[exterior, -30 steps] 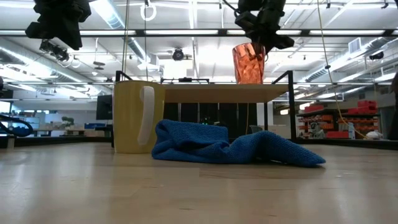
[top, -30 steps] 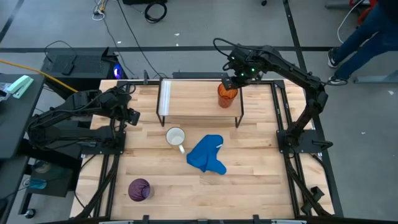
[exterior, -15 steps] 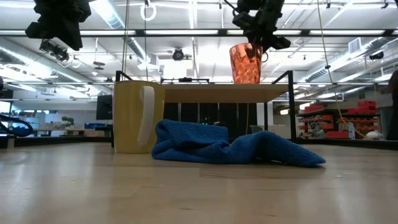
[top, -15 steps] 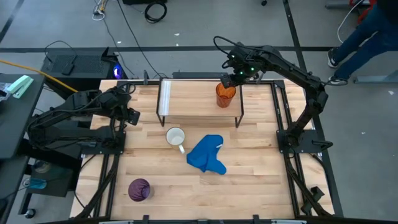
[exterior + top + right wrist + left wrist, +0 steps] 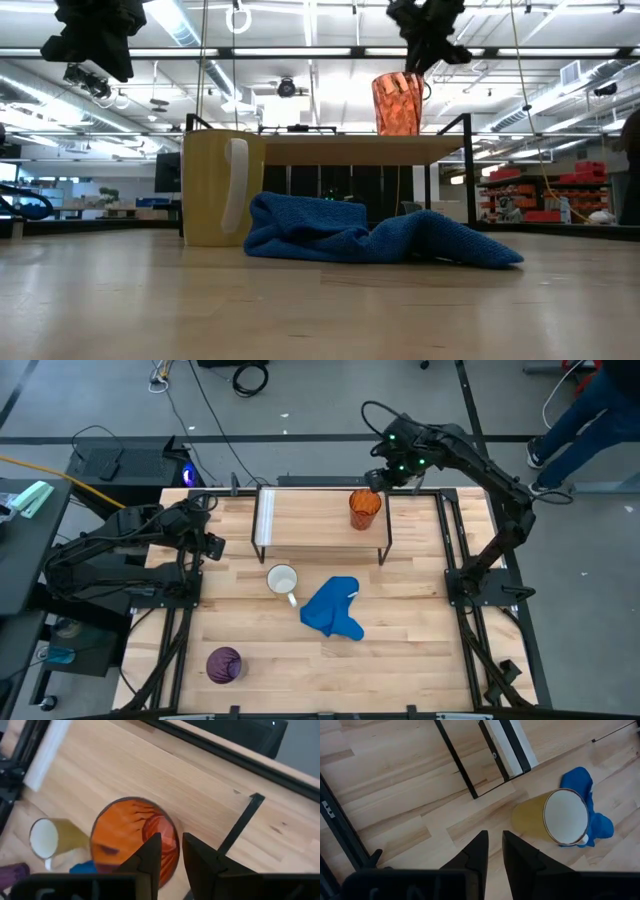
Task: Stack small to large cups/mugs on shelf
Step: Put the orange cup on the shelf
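Note:
The translucent orange cup [image 5: 364, 508] stands upright on its base near the right end of the light-wood shelf [image 5: 310, 520]; it also shows in the low view [image 5: 398, 103]. My right gripper [image 5: 426, 50] hangs just above the cup's rim at its far right side, its fingers a narrow gap apart [image 5: 171, 840], holding nothing. The yellow mug [image 5: 283, 580] stands on the table in front of the shelf. The purple cup [image 5: 224, 663] stands at the table's near left. My left gripper [image 5: 495, 837] is slightly open and empty above the table's left side.
A crumpled blue cloth [image 5: 335, 610] lies on the table right of the mug and in front of the shelf. The shelf's black wire legs [image 5: 384, 545] stand at its ends. The shelf's middle top is bare wood. A person stands beyond the far right corner [image 5: 600, 400].
The orange cup still stands upright on the shelf's right end. My right gripper has come off the cup and gone up and slightly toward the table's far side.

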You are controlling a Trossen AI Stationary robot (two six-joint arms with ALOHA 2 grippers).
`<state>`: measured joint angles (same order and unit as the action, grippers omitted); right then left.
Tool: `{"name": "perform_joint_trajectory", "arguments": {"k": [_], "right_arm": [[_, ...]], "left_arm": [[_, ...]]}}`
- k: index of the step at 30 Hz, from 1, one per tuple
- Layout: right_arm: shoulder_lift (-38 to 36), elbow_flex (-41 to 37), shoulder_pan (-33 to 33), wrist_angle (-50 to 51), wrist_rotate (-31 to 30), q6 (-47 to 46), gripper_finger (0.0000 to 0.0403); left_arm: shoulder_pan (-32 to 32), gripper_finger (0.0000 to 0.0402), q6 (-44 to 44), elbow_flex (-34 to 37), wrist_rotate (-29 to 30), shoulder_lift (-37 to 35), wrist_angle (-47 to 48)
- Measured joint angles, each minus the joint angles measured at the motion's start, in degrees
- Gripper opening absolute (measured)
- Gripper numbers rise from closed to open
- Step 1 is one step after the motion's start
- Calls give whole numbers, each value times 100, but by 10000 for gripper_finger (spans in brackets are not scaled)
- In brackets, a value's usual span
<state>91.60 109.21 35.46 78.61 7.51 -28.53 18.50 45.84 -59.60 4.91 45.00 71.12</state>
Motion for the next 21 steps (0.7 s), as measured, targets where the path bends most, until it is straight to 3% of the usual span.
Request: {"name": "perform_joint_trajectory", "arguments": {"k": [4, 8, 12, 16, 21], "right_arm": [[-373, 112, 0, 382, -93, 206, 83], [-800, 111, -32, 1135, -771, 257, 78], [-1349, -211, -403, 1011, -1089, -79, 68], [-1708, -980, -699, 805, -1712, -335, 50], [-1951, -2395, -721, -366, -1324, -358, 20]], "left_arm": [[2, 60, 2, -2, 0, 0, 2], [0, 65, 2, 0, 0, 0, 2], [2, 65, 2, -2, 2, 0, 0], [1, 60, 2, -2, 33, 0, 1], [1, 58, 2, -1, 66, 2, -3]]}}
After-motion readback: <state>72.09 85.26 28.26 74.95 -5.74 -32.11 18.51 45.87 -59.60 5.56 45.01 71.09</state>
